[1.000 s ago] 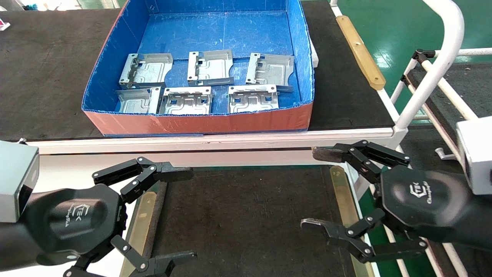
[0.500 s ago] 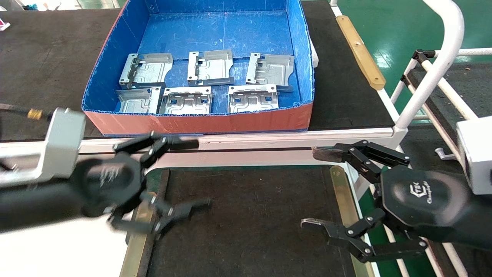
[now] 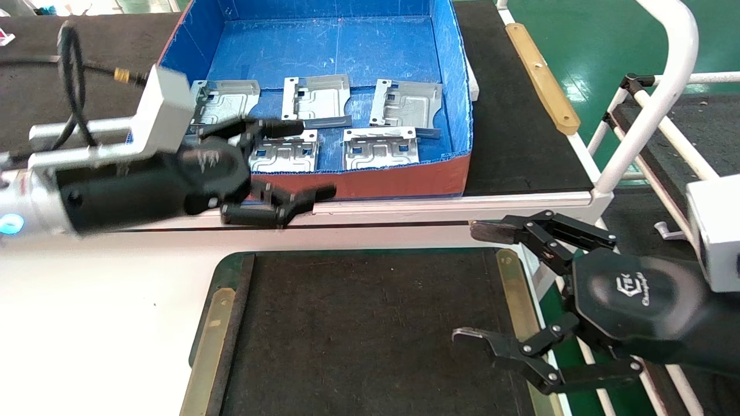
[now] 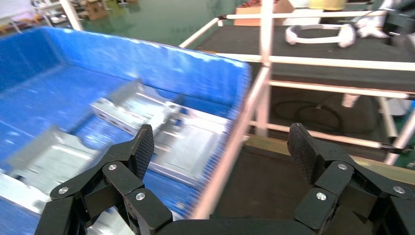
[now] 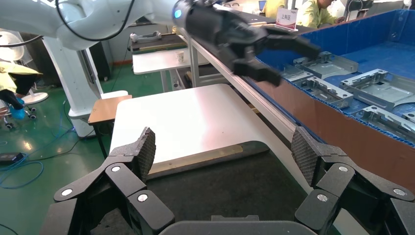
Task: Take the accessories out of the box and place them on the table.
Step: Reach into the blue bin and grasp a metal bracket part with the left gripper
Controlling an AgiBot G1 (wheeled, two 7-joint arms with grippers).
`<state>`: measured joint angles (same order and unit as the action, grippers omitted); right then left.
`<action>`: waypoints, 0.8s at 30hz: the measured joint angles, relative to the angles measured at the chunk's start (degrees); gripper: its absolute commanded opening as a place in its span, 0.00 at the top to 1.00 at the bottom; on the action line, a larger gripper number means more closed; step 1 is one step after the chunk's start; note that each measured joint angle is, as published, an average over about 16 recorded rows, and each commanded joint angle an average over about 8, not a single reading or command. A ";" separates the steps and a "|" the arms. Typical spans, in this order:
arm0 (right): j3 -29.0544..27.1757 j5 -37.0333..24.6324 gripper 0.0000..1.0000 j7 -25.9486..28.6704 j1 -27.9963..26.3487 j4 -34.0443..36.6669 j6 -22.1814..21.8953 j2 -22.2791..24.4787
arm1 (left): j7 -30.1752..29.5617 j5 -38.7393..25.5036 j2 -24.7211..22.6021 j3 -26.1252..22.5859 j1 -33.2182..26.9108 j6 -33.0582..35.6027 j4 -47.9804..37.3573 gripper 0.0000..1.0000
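Head view shows the left gripper (image 3: 298, 159) reaching in from nine o'clock, its fingers spread wide and empty, straddling the near reddish-orange wall of the box (image 3: 404, 180); one finger lies over the blue floor, the other hangs outside the wall above the white front rail (image 3: 404, 206) of the bench (image 3: 520, 133). Six accessories lie flat in the box in two rows of three; the far middle plate (image 3: 317, 98) and far right plate (image 3: 407, 104) are plainly seen, as are the near middle plate (image 3: 286, 153) and near right plate (image 3: 380, 148); the far left plate (image 3: 228, 99) is partly covered by the arm's grey camera block (image 3: 165, 112), and the near left plate is hidden behind the gripper body. Left wrist view confirms the spread fingers (image 4: 143, 149) with plates below them and the box wall running between the tips. At six o'clock the table (image 3: 358, 335) lies bare between its brass-coloured strips (image 3: 514, 294); the right gripper (image 3: 471, 283) hovers at its four o'clock edge, jaws wide apart and holding nothing. A white tubular frame (image 3: 653, 98) stands at two o'clock, well apart from the box.
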<state>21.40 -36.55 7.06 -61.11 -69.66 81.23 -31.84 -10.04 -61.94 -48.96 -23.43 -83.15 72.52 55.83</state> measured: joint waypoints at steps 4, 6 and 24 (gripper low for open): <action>0.00 0.00 0.00 0.00 0.00 0.00 0.00 0.00 | 1.06 -2.58 -2.33 -0.87 -3.81 -1.67 -4.95 0.00; 0.00 0.00 0.00 0.00 0.00 0.00 0.00 0.00 | 1.33 -3.66 -3.46 -1.21 -5.58 -2.66 -7.62 0.00; 0.00 0.00 0.00 0.00 0.00 0.00 0.00 0.00 | -2.77 -9.48 -10.52 -3.46 -14.59 -11.63 -25.20 0.00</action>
<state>21.40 -36.55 7.06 -61.11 -69.66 81.23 -31.84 -12.81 -71.42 -59.48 -26.89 -97.74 60.89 30.63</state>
